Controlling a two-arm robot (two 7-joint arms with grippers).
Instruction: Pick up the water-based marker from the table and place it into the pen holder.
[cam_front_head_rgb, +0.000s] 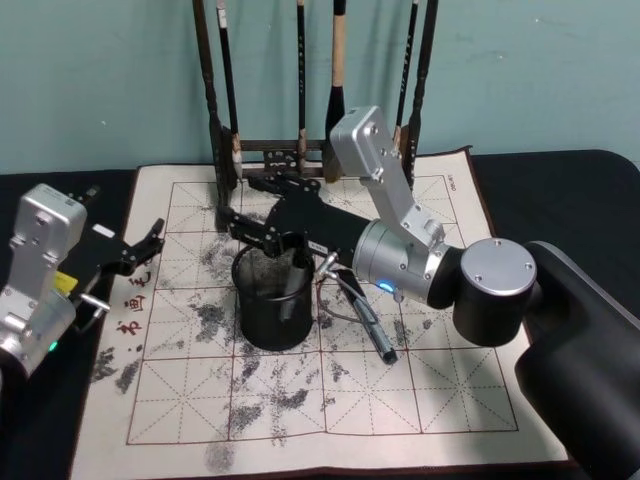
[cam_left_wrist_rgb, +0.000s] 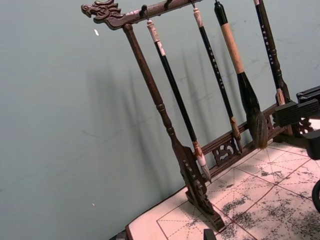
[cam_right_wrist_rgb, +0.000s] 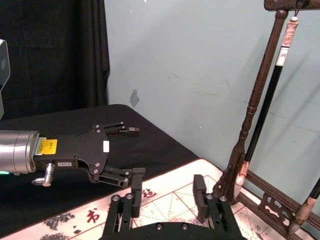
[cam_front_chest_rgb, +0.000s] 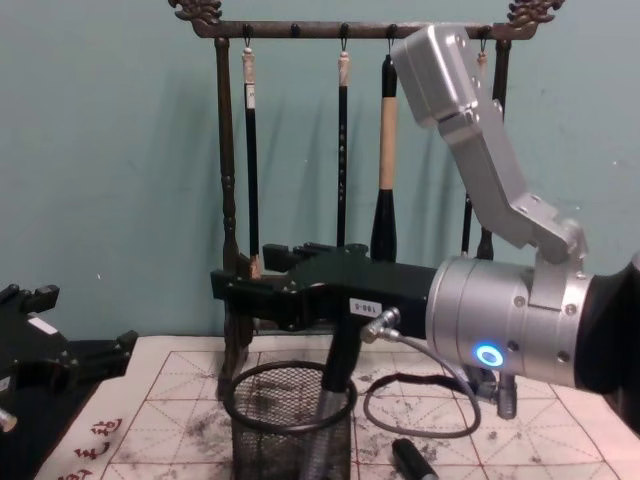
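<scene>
The right gripper (cam_right_wrist_rgb: 168, 177) hovers with jaws released and nothing between them, the water-based marker (cam_front_chest_rgb: 336, 378) standing in the black mesh pen holder (cam_front_chest_rgb: 282, 440) directly beneath its body, while the left gripper (cam_front_head_rgb: 152, 243), also spread open, sits well off to its left.

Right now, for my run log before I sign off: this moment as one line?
right gripper: open, above pen holder | marker: standing in pen holder | left gripper: open, parked at left
</scene>
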